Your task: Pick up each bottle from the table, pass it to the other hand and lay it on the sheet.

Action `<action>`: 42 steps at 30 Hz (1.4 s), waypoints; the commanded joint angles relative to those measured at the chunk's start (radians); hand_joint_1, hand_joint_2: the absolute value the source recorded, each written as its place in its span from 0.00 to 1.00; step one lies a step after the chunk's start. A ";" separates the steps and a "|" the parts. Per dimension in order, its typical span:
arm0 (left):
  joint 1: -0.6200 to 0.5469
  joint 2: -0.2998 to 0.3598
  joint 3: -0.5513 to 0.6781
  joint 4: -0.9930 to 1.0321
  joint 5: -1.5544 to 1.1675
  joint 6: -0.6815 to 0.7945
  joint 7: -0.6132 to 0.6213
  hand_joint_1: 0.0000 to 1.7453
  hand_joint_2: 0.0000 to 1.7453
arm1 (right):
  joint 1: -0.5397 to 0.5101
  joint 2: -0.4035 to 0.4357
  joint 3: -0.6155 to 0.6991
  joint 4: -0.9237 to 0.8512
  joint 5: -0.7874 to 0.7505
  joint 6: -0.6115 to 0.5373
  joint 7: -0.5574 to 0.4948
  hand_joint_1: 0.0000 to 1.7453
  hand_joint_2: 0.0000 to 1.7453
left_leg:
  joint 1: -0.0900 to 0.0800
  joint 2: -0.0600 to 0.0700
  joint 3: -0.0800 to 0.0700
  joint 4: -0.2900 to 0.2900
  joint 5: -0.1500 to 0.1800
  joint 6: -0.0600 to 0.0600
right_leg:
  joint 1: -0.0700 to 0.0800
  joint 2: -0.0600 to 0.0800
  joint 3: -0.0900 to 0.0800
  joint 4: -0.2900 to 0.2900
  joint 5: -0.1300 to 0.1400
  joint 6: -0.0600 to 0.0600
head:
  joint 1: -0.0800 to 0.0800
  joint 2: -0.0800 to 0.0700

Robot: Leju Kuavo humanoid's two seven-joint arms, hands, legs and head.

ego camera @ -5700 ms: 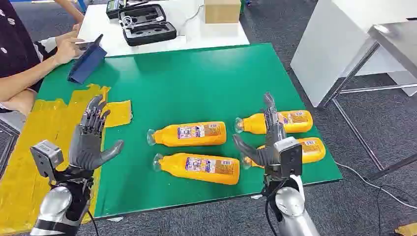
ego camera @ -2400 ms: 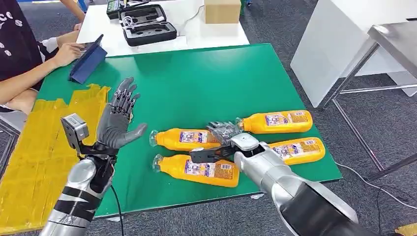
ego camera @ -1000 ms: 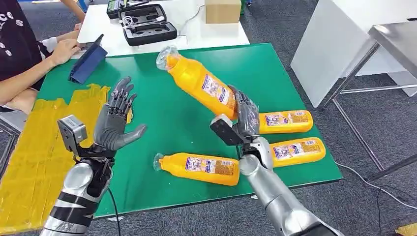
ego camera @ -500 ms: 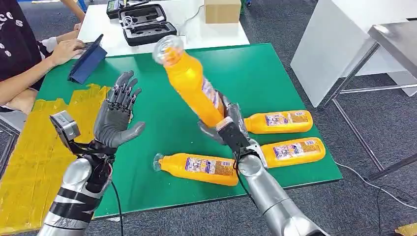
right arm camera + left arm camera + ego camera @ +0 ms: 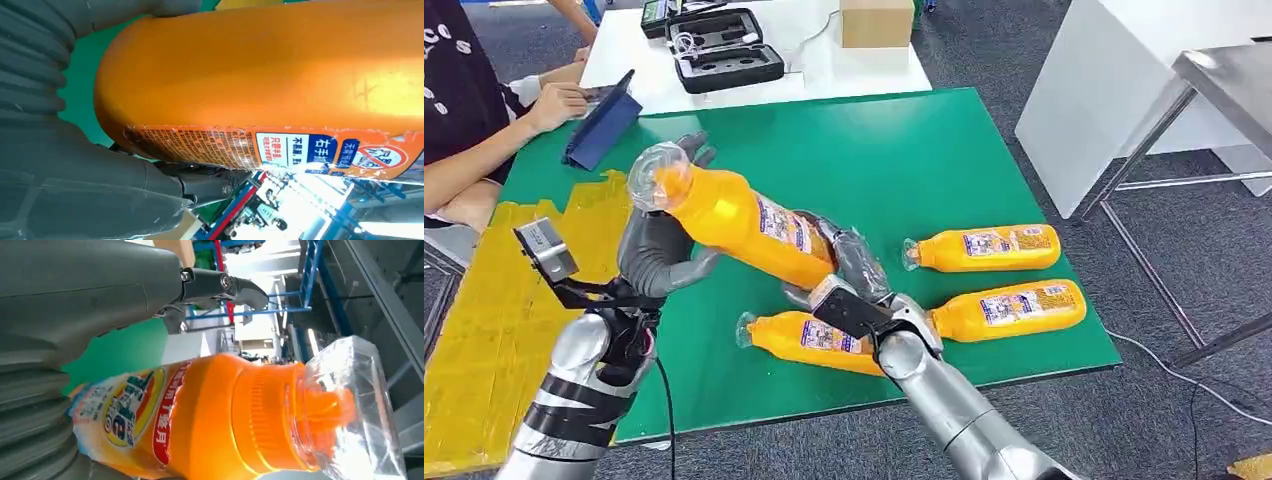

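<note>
My right hand (image 5: 852,272) grips an orange bottle (image 5: 746,226) by its base, held in the air above the green table (image 5: 894,160). The bottle slants to the left, and its clear cap (image 5: 652,178) lies in front of my left hand (image 5: 656,252). That hand's fingers stand spread behind the neck, not closed round it. The left wrist view has the bottle (image 5: 210,415) close against the palm (image 5: 75,295). Its label side (image 5: 280,75) lies across the right hand (image 5: 75,190) in the right wrist view. The yellow sheet (image 5: 494,300) covers the table's left end.
Three more orange bottles lie on the table: one (image 5: 824,342) under my right forearm, two (image 5: 984,248) (image 5: 1012,308) at the right. A person sits at the far left by a blue tablet case (image 5: 602,125). Behind is a white table (image 5: 824,70) with a black case (image 5: 724,50) and a cardboard box (image 5: 877,20).
My right hand picked a bottle off the table, lifted it and swung it left, cap tipping up to my left hand. The left hand stayed raised and spread.
</note>
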 commanded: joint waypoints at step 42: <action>-0.107 0.017 0.060 0.249 -0.646 0.610 -0.054 1.00 1.00 | 0.095 -0.053 0.036 -0.303 -0.073 -0.055 0.073 0.00 1.00 | 0.002 -0.006 0.014 0.002 -0.007 -0.002 | 0.001 -0.002 0.014 0.002 -0.008 -0.004 | 0.000 0.000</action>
